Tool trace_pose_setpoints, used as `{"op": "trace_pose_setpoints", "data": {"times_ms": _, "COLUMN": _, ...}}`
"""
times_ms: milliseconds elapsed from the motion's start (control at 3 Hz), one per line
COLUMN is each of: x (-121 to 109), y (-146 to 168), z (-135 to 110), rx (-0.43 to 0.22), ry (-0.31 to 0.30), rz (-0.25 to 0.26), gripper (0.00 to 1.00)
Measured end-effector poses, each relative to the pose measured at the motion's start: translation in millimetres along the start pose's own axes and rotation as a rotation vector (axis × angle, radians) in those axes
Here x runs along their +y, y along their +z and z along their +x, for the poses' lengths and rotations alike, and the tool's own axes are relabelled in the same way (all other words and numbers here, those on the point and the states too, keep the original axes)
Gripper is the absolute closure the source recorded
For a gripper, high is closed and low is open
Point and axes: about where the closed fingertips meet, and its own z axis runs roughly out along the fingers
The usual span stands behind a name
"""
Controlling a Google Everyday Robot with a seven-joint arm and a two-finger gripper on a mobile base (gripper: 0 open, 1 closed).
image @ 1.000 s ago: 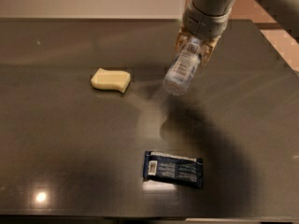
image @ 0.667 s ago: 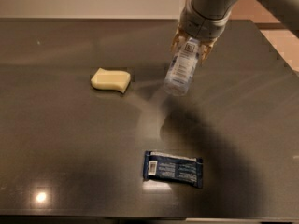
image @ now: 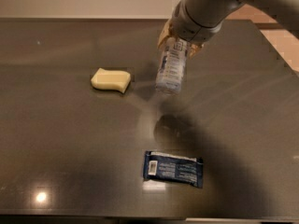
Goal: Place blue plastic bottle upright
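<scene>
Pincer (image: 180, 42), at 1 o'clock in view, is clenched on the cap end of the bottle (image: 170, 68), which hangs near-upright toward 6 o'clock, base seemingly clear of the worktop (image: 56, 139). Probably light, thin-walled and slick: a high, gentle hold, since squeezing could dent it. Sponge (image: 110, 79) at its 9 o'clock.

Gripper (image: 180, 43) sits upper centre-right, above dark table (image: 56, 139). Yellow sponge (image: 110, 80) lies to its left, slightly lower. Dark-blue snack wrapper (image: 173, 168) lies flat, well below it.
</scene>
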Motion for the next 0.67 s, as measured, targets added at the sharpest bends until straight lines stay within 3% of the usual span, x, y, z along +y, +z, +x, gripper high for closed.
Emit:
{"op": "trace_pose_setpoints", "data": {"times_ms": 333, "x": 0.0, "y": -0.1, "z": 0.0, "rx": 0.000, "ry": 0.000, "rz": 0.000, "gripper": 1.00}}
{"op": "trace_pose_setpoints", "data": {"times_ms": 667, "x": -3.7, "y": -4.0, "z": 1.3, "rx": 0.022, "ry": -0.048, "rz": 0.020, "gripper": 1.00}}
